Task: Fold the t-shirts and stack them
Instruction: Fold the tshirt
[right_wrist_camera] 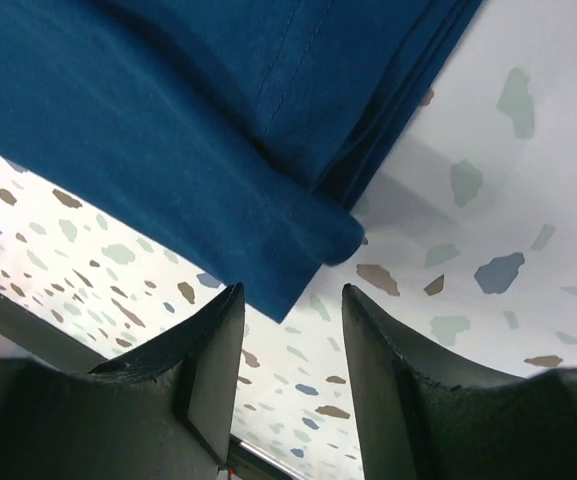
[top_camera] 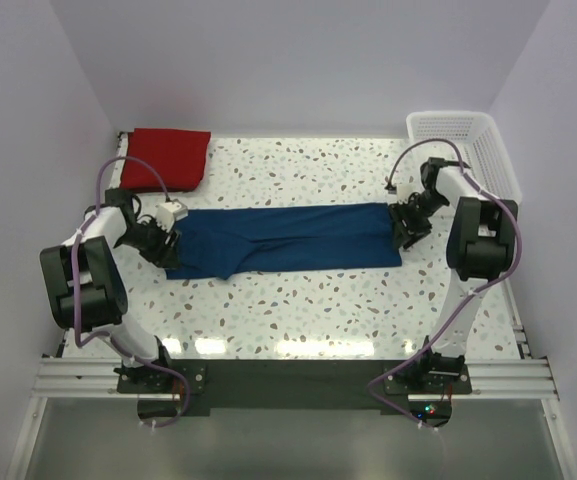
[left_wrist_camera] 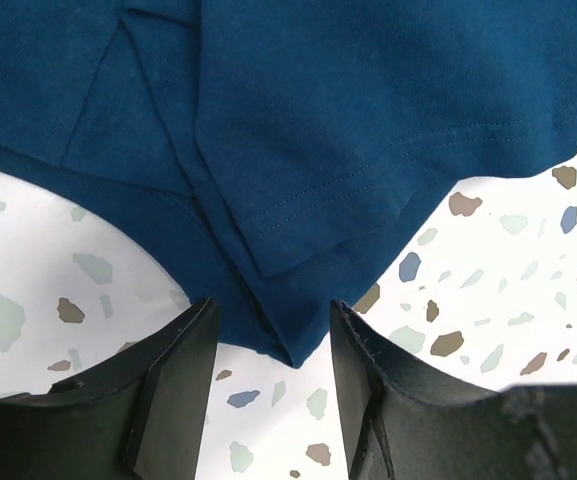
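The dark navy t-shirt (top_camera: pixel 288 238) lies flat across the middle of the table, folded into a long strip. The red t-shirt (top_camera: pixel 168 158) rests folded at the back left corner. My left gripper (top_camera: pixel 171 247) is at the strip's left end. In the left wrist view it (left_wrist_camera: pixel 273 335) is open, and a sleeve corner of the navy t-shirt (left_wrist_camera: pixel 298 150) pokes between the fingertips without being pinched. My right gripper (top_camera: pixel 405 232) is at the strip's right end. In the right wrist view it (right_wrist_camera: pixel 290 305) is open, just short of a folded corner of the navy t-shirt (right_wrist_camera: pixel 168 130).
A white lattice basket (top_camera: pixel 468 145) stands at the back right corner, close behind the right arm. The speckled tabletop (top_camera: pixel 308 310) spreads in front of the navy strip. Walls enclose the table on the left, back and right.
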